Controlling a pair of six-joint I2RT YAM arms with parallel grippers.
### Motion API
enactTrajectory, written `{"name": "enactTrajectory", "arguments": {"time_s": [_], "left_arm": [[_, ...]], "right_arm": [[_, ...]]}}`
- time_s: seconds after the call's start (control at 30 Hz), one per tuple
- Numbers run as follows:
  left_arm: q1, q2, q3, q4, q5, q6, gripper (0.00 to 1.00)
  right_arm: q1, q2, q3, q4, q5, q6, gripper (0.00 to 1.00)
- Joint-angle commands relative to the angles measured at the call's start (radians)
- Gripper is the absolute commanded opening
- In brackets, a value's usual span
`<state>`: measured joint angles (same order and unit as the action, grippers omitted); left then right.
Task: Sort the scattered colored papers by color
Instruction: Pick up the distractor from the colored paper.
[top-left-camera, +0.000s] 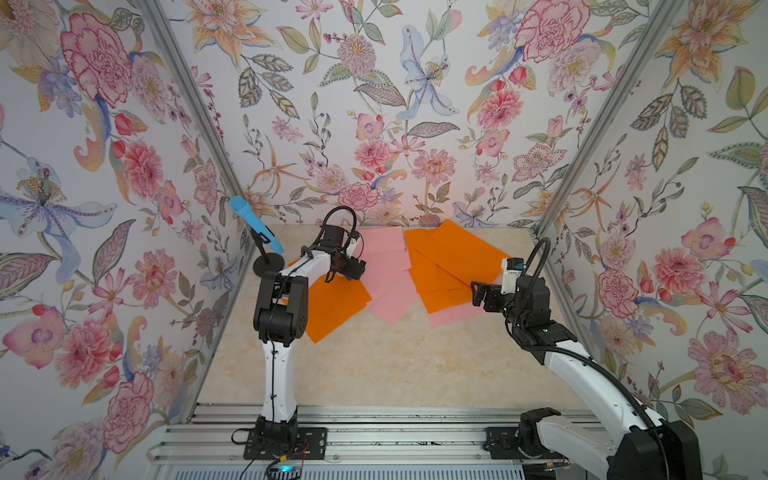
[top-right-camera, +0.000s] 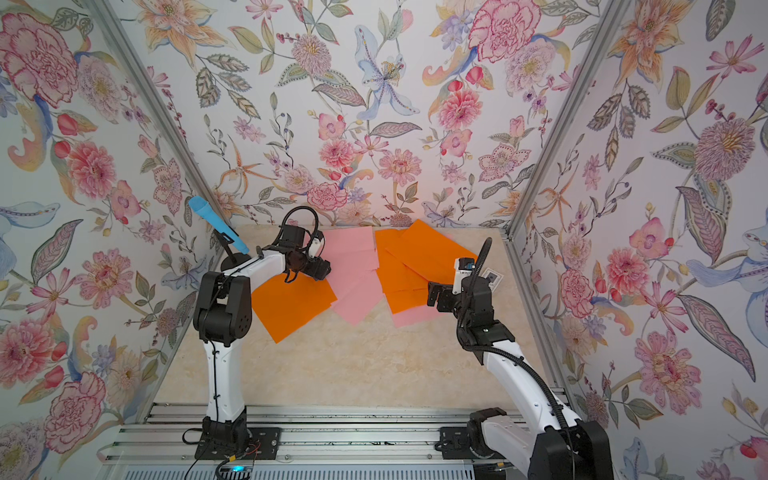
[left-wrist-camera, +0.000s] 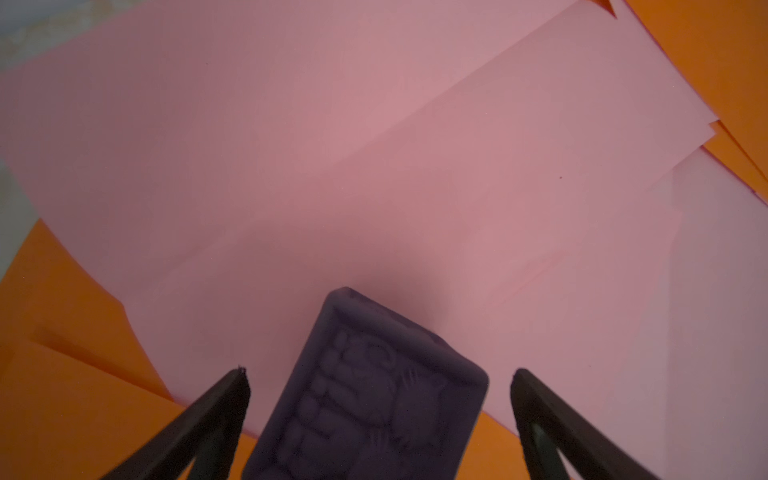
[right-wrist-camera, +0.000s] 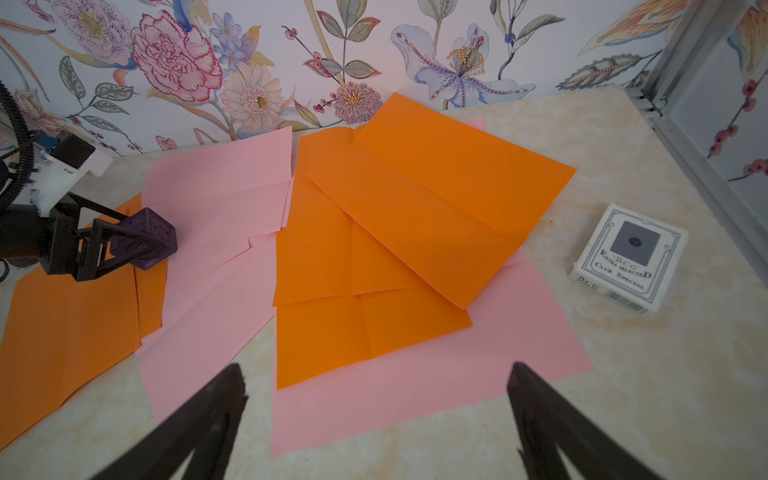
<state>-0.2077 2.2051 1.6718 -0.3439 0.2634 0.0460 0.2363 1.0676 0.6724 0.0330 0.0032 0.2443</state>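
Observation:
The colored papers lie overlapped at the back of the table. One orange sheet (top-left-camera: 338, 309) is on the left, pink sheets (top-left-camera: 386, 266) fill the middle, and creased orange sheets (top-left-camera: 451, 257) on the right rest on another pink sheet (right-wrist-camera: 415, 395). My left gripper (left-wrist-camera: 380, 372) is open over the pink and orange overlap. A small dark purple block (left-wrist-camera: 374, 395) lies between its fingers with a gap on each side. My right gripper (right-wrist-camera: 376, 367) is open and empty, high above the near edge of the right pink sheet.
A white printed card box (right-wrist-camera: 629, 257) sits on the marble tabletop (top-left-camera: 395, 365) by the right wall. A blue microphone (top-left-camera: 255, 224) on a black stand occupies the back left corner. Flowered walls close three sides; metal rails (top-left-camera: 374, 419) run along the front.

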Motion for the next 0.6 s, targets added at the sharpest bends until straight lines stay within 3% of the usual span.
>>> {"name": "enactTrajectory", "arguments": {"time_s": [0.0, 0.13, 0.3, 0.43, 0.57], "left_arm": [[-0.006, -0.013, -0.021, 0.013, -0.033, 0.029, 1.0], [-0.006, -0.018, -0.031, 0.042, -0.034, 0.034, 0.88], [-0.007, 0.0, -0.012, 0.04, -0.011, 0.036, 0.59], [-0.007, -0.017, -0.015, 0.046, -0.004, 0.028, 0.47], [-0.007, -0.053, -0.017, 0.046, -0.019, 0.023, 0.45]], "right_arm": [[0.007, -0.021, -0.019, -0.006, -0.004, 0.013, 1.0], [0.007, -0.021, -0.019, -0.004, -0.003, 0.013, 1.0], [0.007, -0.021, -0.021, -0.003, 0.0, 0.013, 1.0], [0.008, -0.023, -0.022, -0.004, 0.001, 0.013, 1.0], [0.008, -0.021, -0.022, -0.002, -0.002, 0.015, 1.0]]}}
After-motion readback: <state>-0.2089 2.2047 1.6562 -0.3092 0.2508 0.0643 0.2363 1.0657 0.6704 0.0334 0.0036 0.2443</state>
